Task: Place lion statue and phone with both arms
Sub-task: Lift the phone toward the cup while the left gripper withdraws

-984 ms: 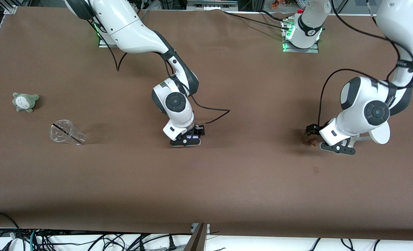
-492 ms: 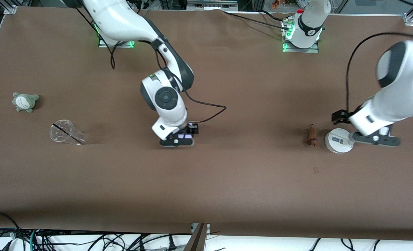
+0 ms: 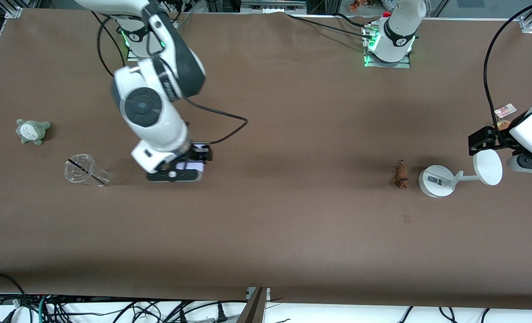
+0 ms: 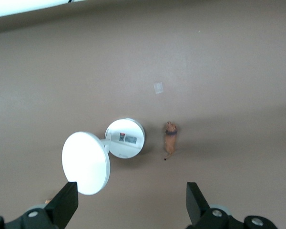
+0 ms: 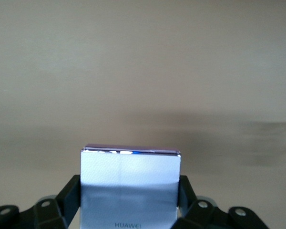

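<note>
The lion statue (image 3: pixel 400 176), a tiny orange-brown figurine, lies on the brown table beside the white stand's round base (image 3: pixel 436 181). It also shows in the left wrist view (image 4: pixel 170 141). My left gripper (image 3: pixel 529 164) is open and empty, up in the air over the table's edge at the left arm's end, past the stand's disc (image 3: pixel 488 167); in its own view (image 4: pixel 131 207) the jaws stand wide apart. My right gripper (image 3: pixel 174 174) is shut on the pale-lavender phone (image 3: pixel 190 165), held above the table near the cup. The phone fills the jaws in the right wrist view (image 5: pixel 130 183).
A clear plastic cup (image 3: pixel 85 170) lies on its side toward the right arm's end. A grey-green plush (image 3: pixel 32 131) sits farther from the front camera than the cup. A tan plush with a tag (image 3: pixel 503 117) peeks out beside the left arm.
My left gripper has drawn away from the lion statue, leaving it on the table, and risen toward the left arm's end. My right gripper has carried the phone toward the cup.
</note>
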